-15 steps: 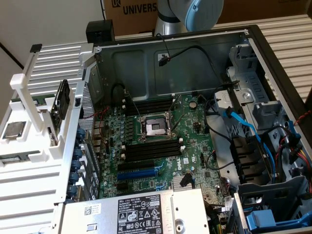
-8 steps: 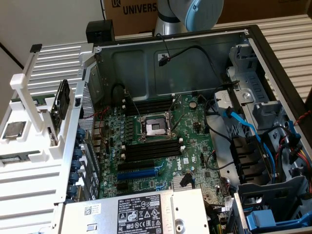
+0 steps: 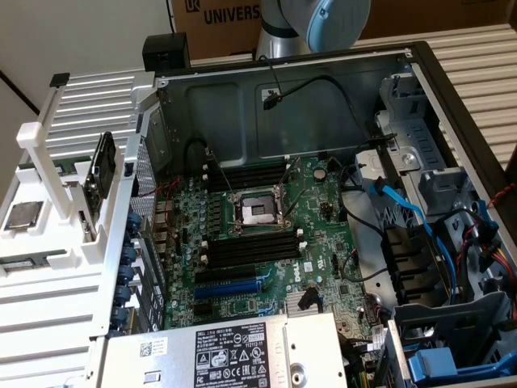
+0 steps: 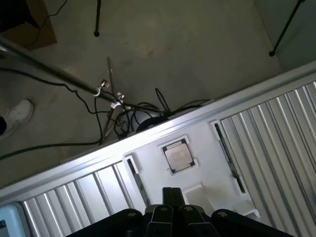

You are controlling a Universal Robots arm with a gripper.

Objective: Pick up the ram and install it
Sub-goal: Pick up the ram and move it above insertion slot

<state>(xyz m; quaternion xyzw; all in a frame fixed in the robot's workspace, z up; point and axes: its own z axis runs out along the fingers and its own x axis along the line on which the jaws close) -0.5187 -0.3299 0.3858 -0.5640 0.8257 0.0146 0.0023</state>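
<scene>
A: Which step is this?
B: The reach, I judge. The open grey metal computer case has its long black memory slots bare. The white plastic holder on the exterior view's left carries the ram, a thin dark-chipped board, on edge.
A: And the hand?
B: The hand is closed and empty, facing the holder, well apart from it; a grasp calls for parted fingers squared to the board

- Arm: grey joint housing with a blue end cap, positioned high in the exterior view.
- Gripper: black body, pointing downward in the wrist view.
- Fingers: closed together, tips touching.
</scene>
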